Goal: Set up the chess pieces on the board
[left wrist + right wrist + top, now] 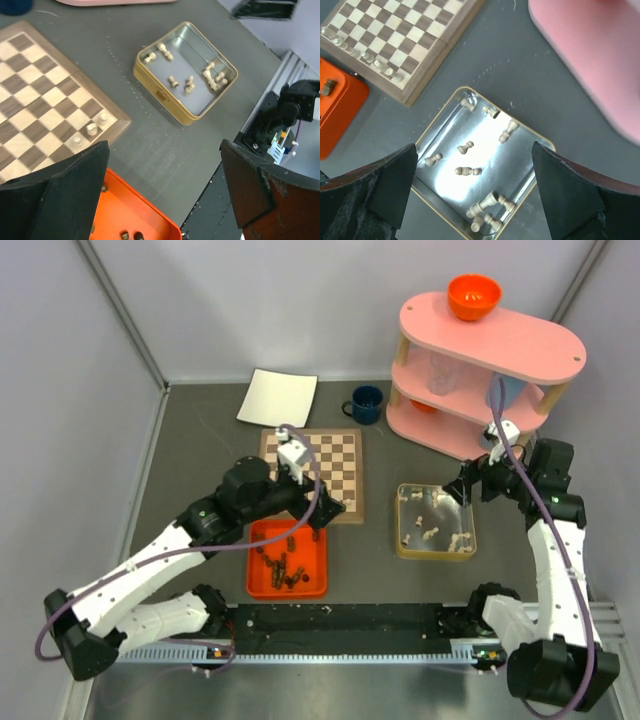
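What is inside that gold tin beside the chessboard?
Pale chess pieces, scattered loose on the bare metal floor of the tin. In the right wrist view the fingers cover its near corners.

- chessboard [335,455]: dark brown and cream checks, with a brown wood rim
- chessmen [91,129] on the chessboard's near edge: pale beige
- tray [312,578] just in front of the chessboard: bright orange
- tray chessmen [283,565]: dark brown
- tin [160,95] right of the chessboard: gold outside, shiny silver inside
- tin chessmen [468,171]: pale beige
- sheet [278,397] behind the chessboard: plain white
- mug [366,404] behind the chessboard: dark blue
- shelf [500,340] to the chessboard's far right: pink with pale wooden posts
- bowl [473,295] on the shelf: orange
- table [200,460] under the chessboard: dark grey
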`<state>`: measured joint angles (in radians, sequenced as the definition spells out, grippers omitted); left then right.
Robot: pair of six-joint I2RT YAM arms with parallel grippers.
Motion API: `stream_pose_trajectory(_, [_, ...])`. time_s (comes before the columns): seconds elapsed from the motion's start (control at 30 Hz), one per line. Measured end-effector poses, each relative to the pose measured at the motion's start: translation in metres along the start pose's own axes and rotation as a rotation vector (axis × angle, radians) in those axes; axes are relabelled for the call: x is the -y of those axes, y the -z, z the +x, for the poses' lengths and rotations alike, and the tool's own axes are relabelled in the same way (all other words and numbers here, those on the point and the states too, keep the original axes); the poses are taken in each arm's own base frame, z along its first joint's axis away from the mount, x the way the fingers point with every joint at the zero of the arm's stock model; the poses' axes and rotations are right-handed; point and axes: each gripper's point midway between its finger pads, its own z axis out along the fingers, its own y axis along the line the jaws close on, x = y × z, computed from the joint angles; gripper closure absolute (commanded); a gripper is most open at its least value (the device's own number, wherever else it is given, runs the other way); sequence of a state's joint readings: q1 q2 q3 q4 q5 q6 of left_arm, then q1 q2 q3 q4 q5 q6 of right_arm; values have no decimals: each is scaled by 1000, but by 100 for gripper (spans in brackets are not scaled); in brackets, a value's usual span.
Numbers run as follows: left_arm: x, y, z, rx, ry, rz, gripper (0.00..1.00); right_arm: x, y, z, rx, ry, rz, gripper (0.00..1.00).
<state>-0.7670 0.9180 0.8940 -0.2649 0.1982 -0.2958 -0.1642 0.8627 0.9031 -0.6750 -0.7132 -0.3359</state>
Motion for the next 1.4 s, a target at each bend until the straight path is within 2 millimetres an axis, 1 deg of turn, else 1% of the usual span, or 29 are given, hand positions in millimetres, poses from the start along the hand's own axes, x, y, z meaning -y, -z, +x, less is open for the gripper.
stream_pose_trajectory(0.07, [14,-14,8,-50,-18,29,4,11,-7,14,-29,-67,-6,12])
stream_pose_trajectory(0.13, [18,-25,16,-89,-26,31,4,12,-14,27,-63,-104,-31,15])
stream_pose_trajectory(0.2, [17,-36,25,-124,-33,15,4,11,-19,40,-99,-128,-56,20])
stream_pose_trajectory(0.27, [14,-44,33,-152,-43,-3,4,9,-21,48,-126,-133,-78,25])
stream_pose_trajectory(0.33, [9,-47,39,-170,-58,-26,4,8,-25,54,-152,-108,-101,31])
stream_pose_trajectory(0.4, [4,-47,38,-167,-72,-48,4,3,-32,65,-204,-69,-128,34])
stream_pose_trajectory(0.43, [3,-47,37,-159,-81,-56,3,-1,-37,70,-236,-41,-147,38])
stream_pose_trajectory(0.53, [-6,-42,34,-128,-110,-97,2,-12,-48,88,-327,41,-199,42])
stream_pose_trajectory(0.63, [-17,-32,38,-101,-133,-140,2,-19,-54,101,-381,120,-243,42])
stream_pose_trajectory(0.73, [-26,-19,42,-72,-151,-176,1,-25,-55,111,-413,226,-285,42])
stream_pose_trajectory(0.93, [-42,1,48,-23,-171,-243,1,-24,-53,118,-433,402,-340,41])
stream_pose_trajectory(1.1, [-48,6,53,-22,-176,-268,1,-29,-50,125,-450,496,-418,43])
stream_pose_trajectory(1.27, [-50,9,52,-13,-179,-277,1,-35,-53,137,-480,588,-506,50])
stream_pose_trajectory(1.4, [-52,11,55,-10,-179,-284,1,-36,-56,147,-509,613,-551,55])
